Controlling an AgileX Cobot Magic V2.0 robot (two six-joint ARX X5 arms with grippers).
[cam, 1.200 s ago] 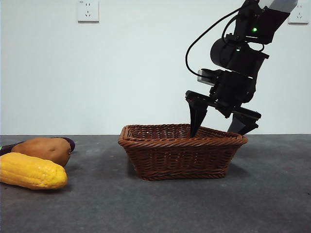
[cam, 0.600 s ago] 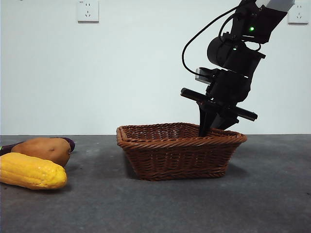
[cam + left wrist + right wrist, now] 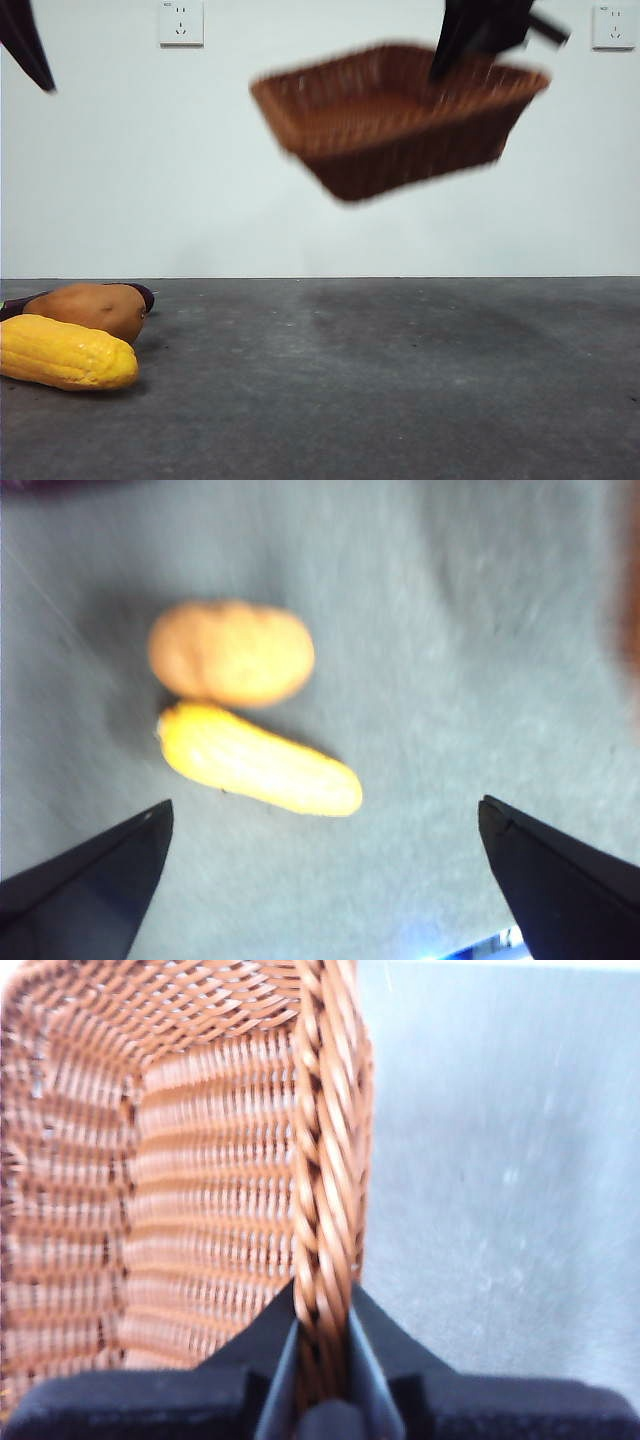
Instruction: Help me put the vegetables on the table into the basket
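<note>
My right tool [image 3: 322,1335] grips the basket [image 3: 400,115] by its braided rim, holding it tilted in the air, high above the worktop [image 3: 400,380].
My left tool [image 3: 325,870] hangs wide and empty over the corn cob [image 3: 258,760] and the tuber [image 3: 230,653], which touch. In the front view the eggplant [image 3: 143,294] peeks out behind the tuber at the worktop's left edge.

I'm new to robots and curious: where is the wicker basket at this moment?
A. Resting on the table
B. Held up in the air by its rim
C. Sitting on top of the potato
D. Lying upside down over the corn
B: the basket hangs tilted above the table, its rim pinched by the right gripper.
</note>
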